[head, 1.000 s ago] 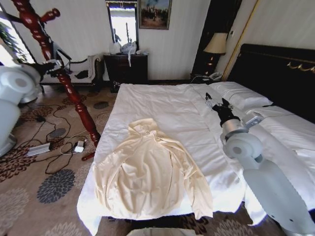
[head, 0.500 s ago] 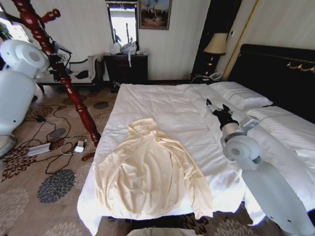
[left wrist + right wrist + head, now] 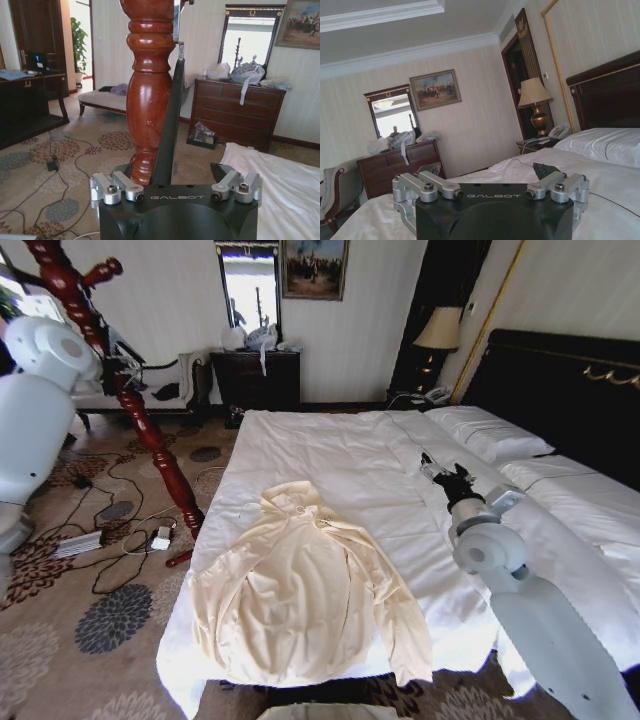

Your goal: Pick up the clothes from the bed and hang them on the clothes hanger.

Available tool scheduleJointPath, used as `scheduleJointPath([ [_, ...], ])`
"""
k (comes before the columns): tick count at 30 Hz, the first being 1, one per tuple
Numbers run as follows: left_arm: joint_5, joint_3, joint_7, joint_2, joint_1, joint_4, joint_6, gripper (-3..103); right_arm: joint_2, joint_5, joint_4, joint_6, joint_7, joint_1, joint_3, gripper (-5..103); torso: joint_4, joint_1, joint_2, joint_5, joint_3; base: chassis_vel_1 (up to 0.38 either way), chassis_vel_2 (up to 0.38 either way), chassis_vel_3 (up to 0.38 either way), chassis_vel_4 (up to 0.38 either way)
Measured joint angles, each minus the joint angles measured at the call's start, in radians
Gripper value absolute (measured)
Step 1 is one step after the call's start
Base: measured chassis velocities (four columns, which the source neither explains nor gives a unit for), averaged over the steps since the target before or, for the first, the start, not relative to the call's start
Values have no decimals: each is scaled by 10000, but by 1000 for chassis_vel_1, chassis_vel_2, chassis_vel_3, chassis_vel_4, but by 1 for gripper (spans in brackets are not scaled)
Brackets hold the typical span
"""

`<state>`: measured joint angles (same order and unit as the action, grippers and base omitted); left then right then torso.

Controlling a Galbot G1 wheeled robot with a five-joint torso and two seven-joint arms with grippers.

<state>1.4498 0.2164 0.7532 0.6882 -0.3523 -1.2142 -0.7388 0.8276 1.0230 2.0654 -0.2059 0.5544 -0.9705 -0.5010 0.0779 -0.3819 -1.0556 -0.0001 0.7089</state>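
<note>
On my far left, my left arm is raised beside the clothes hanger point(image 3: 150, 440), with my left jaws point(image 3: 118, 368) up against its dark-red turned post, well above the floor. From the left wrist, the post point(image 3: 147, 100) stands upright right in front of me and a dark coat hanger hangs alongside it. I cannot tell whether it touches the wood, but these jaws stand almost fully open. The stand's foot rests on the patterned carpet point(image 3: 60, 640), near a tangle of cables point(image 3: 120, 530), just off the left edge of the bed point(image 3: 330, 450).

Further right, the clothes point(image 3: 300, 590) lie flat on the near left part of the white duvet. The pale cream garment is spread out, neck toward the far wall, one sleeve trailing to the near edge of the bed. Nothing of mine touches it.

Behind the bed, a dark dresser point(image 3: 258, 375) stands against the far wall.

To the right, my right arm reaches out over the duvet, and my right jaws point(image 3: 440, 468) hang low above the bedding, well apart from the garment and near the white pillows point(image 3: 490, 435). They are fully open. Beyond them are the lamp point(image 3: 438, 330) and the black headboard point(image 3: 560, 380).
</note>
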Motion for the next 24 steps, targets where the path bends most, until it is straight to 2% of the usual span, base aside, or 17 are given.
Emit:
scheduleJointPath([
  [1,164,-9,73,-32,21,-67,0,85,-11,0,27,-18,23,-26,-3,100,-3,1,0,0,-1,0,0,0,0],
  [3,219,-10,99,-41,23,-86,0,85,-13,0,33,-23,31,-31,-3,100,-3,1,0,-1,-1,0,0,0,0],
  [6,657,-10,244,-65,-18,-72,2,68,-15,0,47,-60,94,-48,-4,100,1,1,1,0,0,0,0,0,0],
  [7,657,-10,244,-65,-18,-72,2,68,-15,0,47,-60,94,-48,-4,100,1,1,1,0,0,0,0,0,0],
  [11,995,91,227,-68,-183,187,11,46,-2,3,95,-104,153,-71,-4,100,-2,1,0,2,-1,0,0,0,0],
  [13,1079,112,215,-54,-223,263,13,46,-1,4,119,-118,174,-104,-11,100,-3,1,1,1,-1,0,0,0,0],
  [16,1192,123,180,-39,-251,313,16,30,-21,5,166,-139,217,-208,-81,100,0,0,0,1,0,0,0,0,0],
  [17,1192,123,180,-39,-251,313,16,30,-21,5,166,-139,217,-208,-81,100,0,0,0,1,0,0,0,0,0],
  [18,1213,123,134,-39,-255,288,16,25,-40,4,170,-143,228,-234,-107,100,1,1,1,1,0,0,0,0,0],
  [20,1242,119,111,-37,-267,211,16,22,-76,7,174,-150,251,-255,-151,100,6,0,0,2,0,0,0,0,0],
  [24,1232,109,23,-53,-303,95,17,21,-87,12,157,-154,277,-248,-173,100,-1,0,0,1,-1,0,0,0,0],
])
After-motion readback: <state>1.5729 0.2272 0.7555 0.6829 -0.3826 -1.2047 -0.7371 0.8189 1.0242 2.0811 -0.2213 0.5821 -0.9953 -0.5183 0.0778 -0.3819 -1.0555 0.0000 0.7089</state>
